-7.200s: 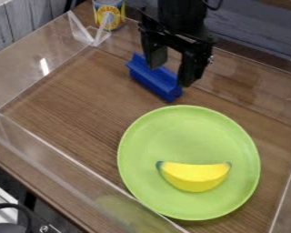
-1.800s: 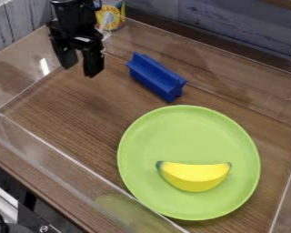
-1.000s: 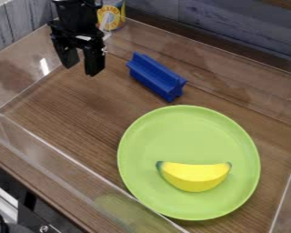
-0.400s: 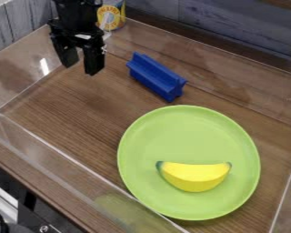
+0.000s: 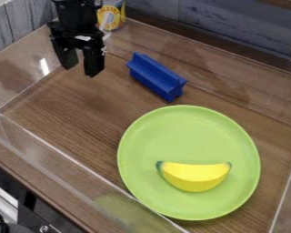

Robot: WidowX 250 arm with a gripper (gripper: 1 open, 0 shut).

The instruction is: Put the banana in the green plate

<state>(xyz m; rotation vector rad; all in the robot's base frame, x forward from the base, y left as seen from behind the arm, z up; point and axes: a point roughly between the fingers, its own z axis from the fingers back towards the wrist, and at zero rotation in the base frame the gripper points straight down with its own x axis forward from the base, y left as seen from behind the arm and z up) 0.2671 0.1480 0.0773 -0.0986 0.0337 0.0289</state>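
Lying between gripper (image 5: 80, 60) and green plate (image 5: 191, 160), a blue block (image 5: 155, 75) sits mid-table (image 5: 75, 118). Fingers spread, empty, near the far left corner by a yellow-labelled can (image 5: 108, 15). The banana (image 5: 193, 175) rests in the plate's near side.

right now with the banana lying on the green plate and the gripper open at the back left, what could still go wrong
Little seems at stake. The banana lies near the green plate's front rim, so a knock might roll it off. The open gripper hangs near the yellow-labelled can and blue block; a careless sweep could clip either.
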